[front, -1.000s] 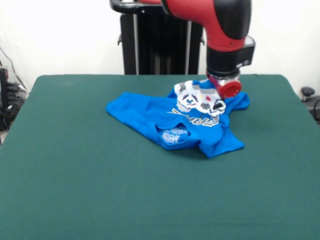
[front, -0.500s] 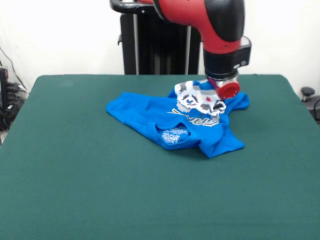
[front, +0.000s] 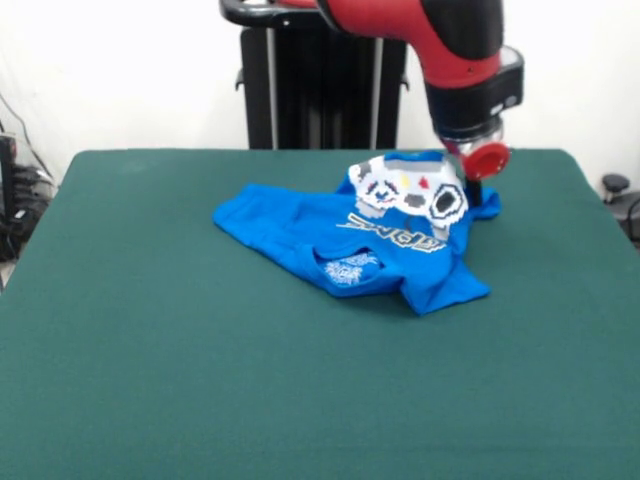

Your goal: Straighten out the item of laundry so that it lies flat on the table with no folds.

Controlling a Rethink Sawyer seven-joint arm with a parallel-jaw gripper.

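Laundry item (front: 380, 245): a bright blue short-sleeved T-shirt, located on the far half of the table (front: 200, 380), right of centre in the front view. It lies crumpled, not flat. One portion extends to the left as a tapering flap; another runs toward the near right and ends in a straight-edged corner. A small pale print shows on a fold at the near edge. The white pixel-art controller print faces the camera on a raised part of the fabric at the far right, with slanted lettering directly below it.

Gripper (front: 472, 192): positioned at the shirt's far right edge, below the red and black arm (front: 465, 60) and its red disc. Dark tips meet the fabric beside the raised print. Whether the tips are clamped on the cloth or apart cannot be determined.

Table: dark green cloth surface, much larger than the shirt.
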